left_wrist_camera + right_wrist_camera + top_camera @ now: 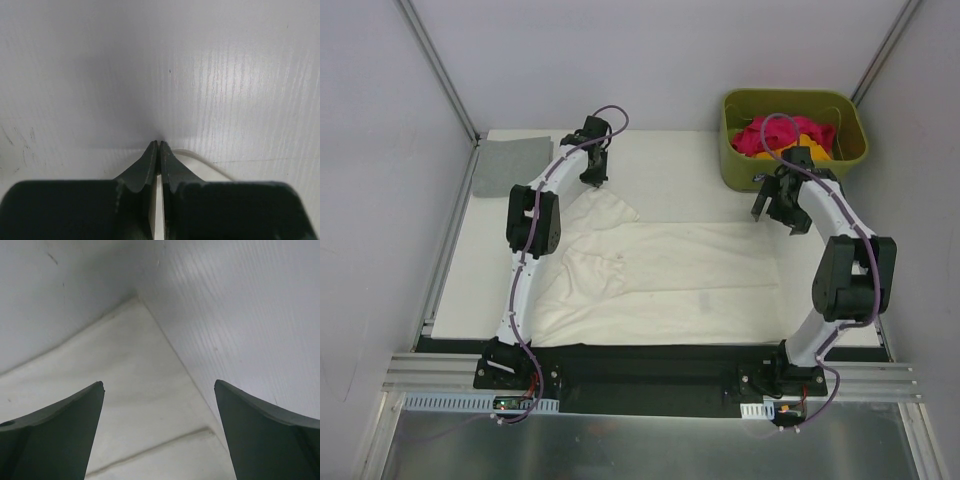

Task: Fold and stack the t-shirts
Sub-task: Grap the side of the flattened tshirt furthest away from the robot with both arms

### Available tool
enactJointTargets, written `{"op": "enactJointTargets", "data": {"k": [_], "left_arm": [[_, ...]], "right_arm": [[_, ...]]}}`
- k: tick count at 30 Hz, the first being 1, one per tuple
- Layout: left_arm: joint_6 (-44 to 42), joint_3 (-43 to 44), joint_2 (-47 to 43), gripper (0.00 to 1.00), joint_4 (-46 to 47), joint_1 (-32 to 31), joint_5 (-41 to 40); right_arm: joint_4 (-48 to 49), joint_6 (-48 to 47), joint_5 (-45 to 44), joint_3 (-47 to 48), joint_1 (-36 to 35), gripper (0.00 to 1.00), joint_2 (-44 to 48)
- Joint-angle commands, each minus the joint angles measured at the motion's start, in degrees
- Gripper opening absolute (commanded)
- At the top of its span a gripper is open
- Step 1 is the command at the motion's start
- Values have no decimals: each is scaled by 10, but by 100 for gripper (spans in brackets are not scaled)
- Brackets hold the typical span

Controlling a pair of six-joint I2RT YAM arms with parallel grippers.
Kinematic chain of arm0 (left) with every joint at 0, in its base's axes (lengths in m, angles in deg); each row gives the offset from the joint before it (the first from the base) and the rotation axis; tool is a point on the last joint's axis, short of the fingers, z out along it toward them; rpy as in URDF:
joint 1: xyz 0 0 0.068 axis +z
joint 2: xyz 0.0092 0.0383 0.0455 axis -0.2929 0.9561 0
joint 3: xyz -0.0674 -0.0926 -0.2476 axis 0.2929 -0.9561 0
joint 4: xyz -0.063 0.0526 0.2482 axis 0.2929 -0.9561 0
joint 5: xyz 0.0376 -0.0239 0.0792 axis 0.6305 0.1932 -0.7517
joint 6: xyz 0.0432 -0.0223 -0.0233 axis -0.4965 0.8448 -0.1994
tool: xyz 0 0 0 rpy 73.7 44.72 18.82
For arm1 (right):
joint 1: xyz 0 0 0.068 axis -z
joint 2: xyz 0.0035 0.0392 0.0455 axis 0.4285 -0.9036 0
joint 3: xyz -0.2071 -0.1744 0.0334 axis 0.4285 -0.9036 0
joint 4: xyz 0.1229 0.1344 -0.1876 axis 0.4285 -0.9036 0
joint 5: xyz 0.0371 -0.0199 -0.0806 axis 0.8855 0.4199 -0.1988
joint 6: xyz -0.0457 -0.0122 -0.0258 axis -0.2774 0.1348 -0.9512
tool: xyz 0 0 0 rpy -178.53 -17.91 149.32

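Lying crosswise: cream-white t-shirt (670,275); left gripper (158,144) closed at far-left corner, pinch unclear; right gripper (159,383) agape near far-right edge.

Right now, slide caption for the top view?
Left tool shut by a sleeve of the cream-white t-shirt; right tool open near the green basket.

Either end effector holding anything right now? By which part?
Left end effector is shut, apparently pinching the cream t-shirt at its far left edge. Right end effector is open, holding nothing.
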Motion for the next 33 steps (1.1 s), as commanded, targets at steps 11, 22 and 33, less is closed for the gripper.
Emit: {"op": "enactJointTargets", "data": {"k": [11,22,33], "left_arm": [[13,-136,-173,0,-20,-18,79],[45,-320,-306,0,39,-47,90],[68,-417,-389,0,67,-63,82]], "right_arm": [[8,-6,-33,197,1,91,-208],[30,-12,-32,155,-14,69,-225],[88,-19,-39,104,-35,67,-176]]}}
